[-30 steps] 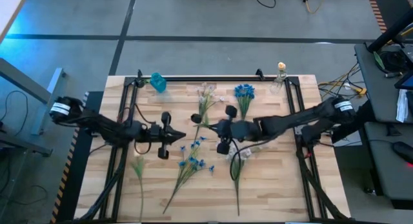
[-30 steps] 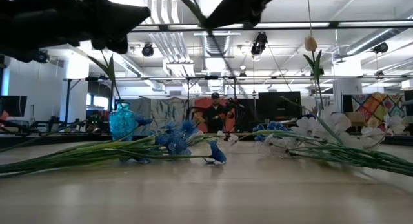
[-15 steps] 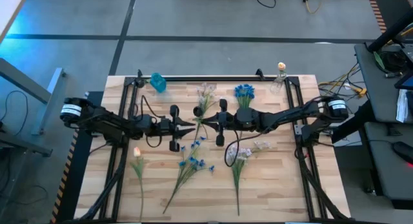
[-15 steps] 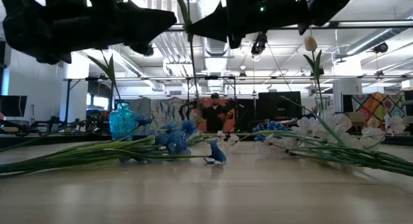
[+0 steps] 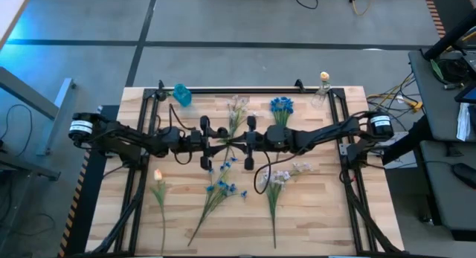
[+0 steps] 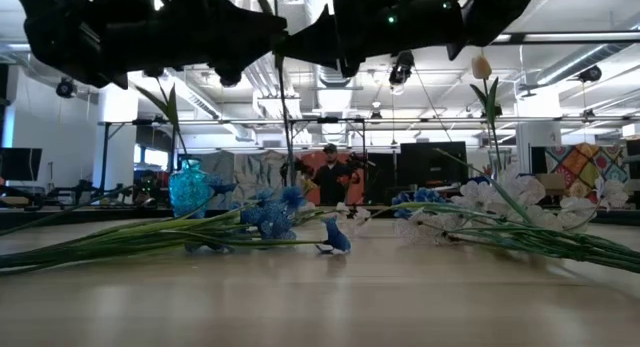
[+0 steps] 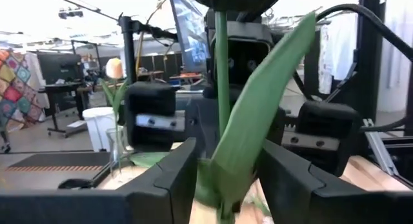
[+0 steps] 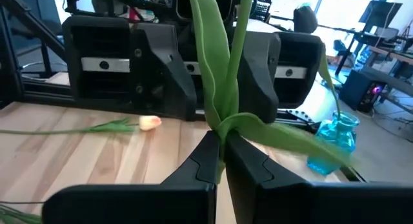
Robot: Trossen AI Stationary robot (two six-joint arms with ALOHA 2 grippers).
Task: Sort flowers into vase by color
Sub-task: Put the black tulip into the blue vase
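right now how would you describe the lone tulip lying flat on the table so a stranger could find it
Start at the wooden table and go to the side where the left arm reaches in. Just nearer the front edge than that arm lies a single peach-yellow tulip, its thin green stem trailing toward the front edge. Unlike the blue sprig beside it, it bears one closed bud, not many small blossoms.

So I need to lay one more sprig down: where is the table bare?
Bare wood lies along the table front edge left of the tulip sprig, and at the front right corner beyond the white-lilac sprig. The middle is crowded: blue sprig, left gripper and right gripper meeting.
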